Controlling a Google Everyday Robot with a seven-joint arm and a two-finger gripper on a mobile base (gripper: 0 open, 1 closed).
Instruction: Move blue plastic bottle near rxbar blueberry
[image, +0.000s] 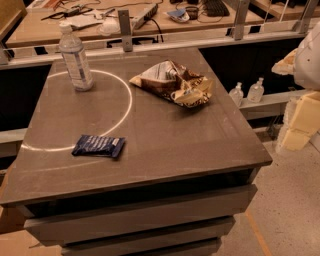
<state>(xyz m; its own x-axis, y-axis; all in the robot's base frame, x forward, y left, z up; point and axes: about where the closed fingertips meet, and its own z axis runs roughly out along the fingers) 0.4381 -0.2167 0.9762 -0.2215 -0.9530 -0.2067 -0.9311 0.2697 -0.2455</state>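
Observation:
The blue plastic bottle (75, 57) stands upright at the table's far left corner. It is clear, with a white cap and a pale label. The rxbar blueberry (98, 146) lies flat near the table's front left, a dark-blue wrapper with white lettering. The two are well apart, the bottle far behind the bar. My gripper (286, 64) is at the right edge of the view, off the table and beyond its right side. It is far from both things and holds nothing that I can see.
A crumpled brown-and-white chip bag (175, 82) lies at the table's (165, 145) far middle. Two tiny clear bottles (247, 92) stand on a ledge to the right. A railing (150, 47) and a cluttered desk run behind. My arm's white and cream parts (302, 120) fill the right edge.

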